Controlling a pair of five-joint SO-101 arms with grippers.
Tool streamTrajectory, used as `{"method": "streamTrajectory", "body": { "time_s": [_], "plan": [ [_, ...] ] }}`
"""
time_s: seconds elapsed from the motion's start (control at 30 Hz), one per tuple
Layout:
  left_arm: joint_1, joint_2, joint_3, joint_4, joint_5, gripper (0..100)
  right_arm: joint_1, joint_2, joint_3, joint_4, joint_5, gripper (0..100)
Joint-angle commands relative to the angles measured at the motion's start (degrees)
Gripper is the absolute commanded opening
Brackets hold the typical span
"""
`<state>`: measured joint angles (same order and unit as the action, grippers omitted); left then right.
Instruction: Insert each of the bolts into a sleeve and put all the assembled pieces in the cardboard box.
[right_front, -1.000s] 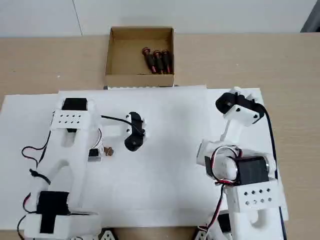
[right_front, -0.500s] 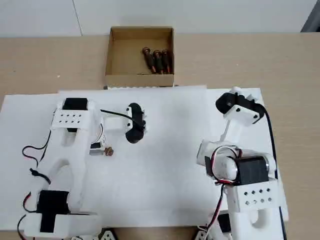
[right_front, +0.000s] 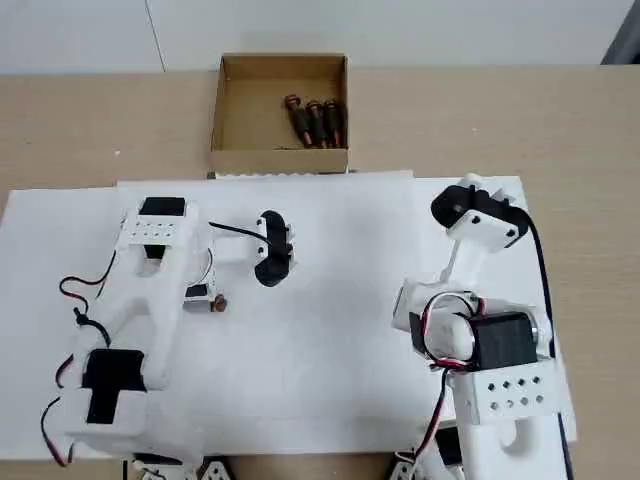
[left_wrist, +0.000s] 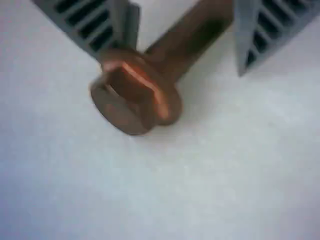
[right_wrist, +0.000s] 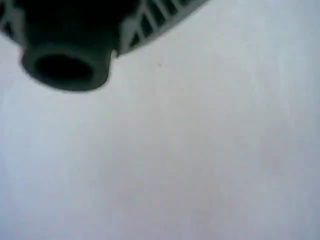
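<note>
A copper bolt (right_front: 218, 303) lies on the white sheet (right_front: 330, 350) beside the left arm. In the left wrist view the bolt (left_wrist: 135, 100) rests on the sheet, head toward the camera. My left gripper (left_wrist: 185, 50) is open with a grey finger on each side of the shank. One finger touches the flange and the other stands slightly off. My right gripper (right_wrist: 75, 20) is shut on a black sleeve (right_wrist: 65, 67), its open bore facing the camera just above the sheet. The cardboard box (right_front: 280, 160) at the back holds three assembled pieces (right_front: 315, 120).
The white sheet covers the wooden table (right_front: 580, 130) between the arms. The right arm (right_front: 480, 340) stands folded at the right, its black joint (right_front: 455, 205) raised. The left arm's black wrist part (right_front: 270, 258) with a cable hangs over the sheet in front of the box.
The left arm's upper links and black wrist part shifted a little right and toward the box. The bolt stayed in place on the sheet. The right arm did not move.
</note>
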<state>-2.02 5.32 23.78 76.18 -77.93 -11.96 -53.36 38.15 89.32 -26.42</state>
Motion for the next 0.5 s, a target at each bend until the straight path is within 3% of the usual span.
{"method": "streamTrajectory", "body": {
  "time_s": [0.0, 0.2, 0.47],
  "plan": [
    [0.3, 1.1, -2.4, -1.3, -18.6, 13, 0.3, -0.6, -0.3, -1.3, 0.5, 0.2],
    [0.4, 3.8, -2.4, -1.4, -18.4, 0, 0.3, -0.6, -0.3, -1.3, 0.5, 0.2],
    [2.7, 3.6, -2.5, -1.1, -14.9, 1, 0.1, -0.6, -0.3, -1.3, 0.5, 0.2]
  ]
}}
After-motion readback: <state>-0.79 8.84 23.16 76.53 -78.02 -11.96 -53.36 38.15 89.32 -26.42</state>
